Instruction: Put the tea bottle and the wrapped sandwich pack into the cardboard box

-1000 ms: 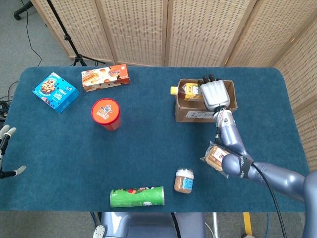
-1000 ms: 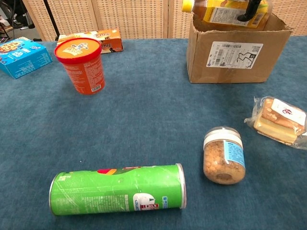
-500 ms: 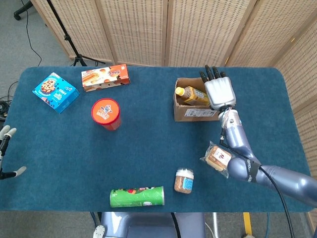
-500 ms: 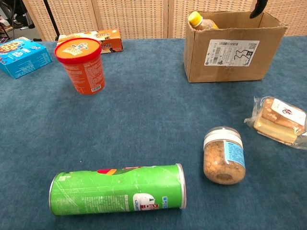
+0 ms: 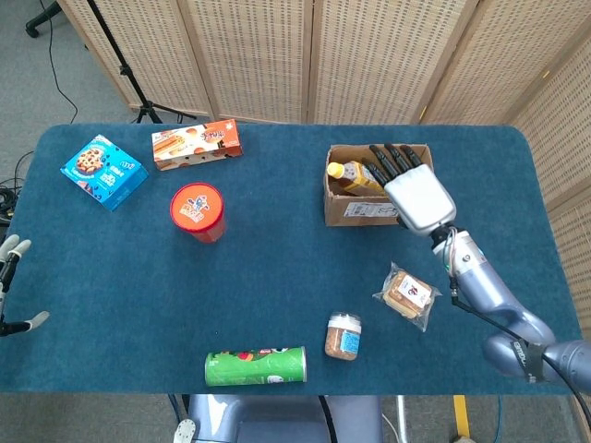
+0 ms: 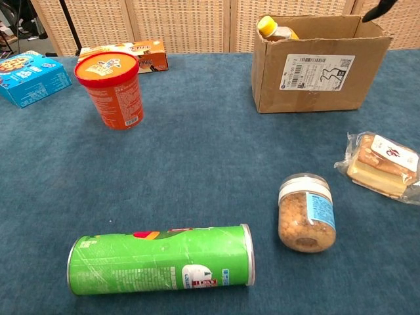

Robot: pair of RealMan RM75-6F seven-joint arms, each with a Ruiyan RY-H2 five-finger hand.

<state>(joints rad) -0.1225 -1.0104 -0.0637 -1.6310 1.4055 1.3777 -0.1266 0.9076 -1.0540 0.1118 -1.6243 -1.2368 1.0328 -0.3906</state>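
**Tea bottle in the box, sandwich pack on the cloth**

Fingers of the right hand are spread and straight, holding nothing, and reach over the right part of the open brown cardboard box. In the chest view only one dark fingertip shows, at the top edge above the box's right corner.

One yellow-capped amber tea bottle lies inside the box, long axis across it, cap towards the box's left wall. The chest view shows just its cap and neck above the rim; the rest is hidden by the box wall.

One clear-wrapped sandwich pack lies flat on the blue tablecloth, in front of the box and apart from it; the chest view cuts off its right edge.

One small glass jar of brown crumbs lies on its side in front of the box, left of the pack.

Only pale fingertips of the left hand show, far left of the box; they hold nothing.
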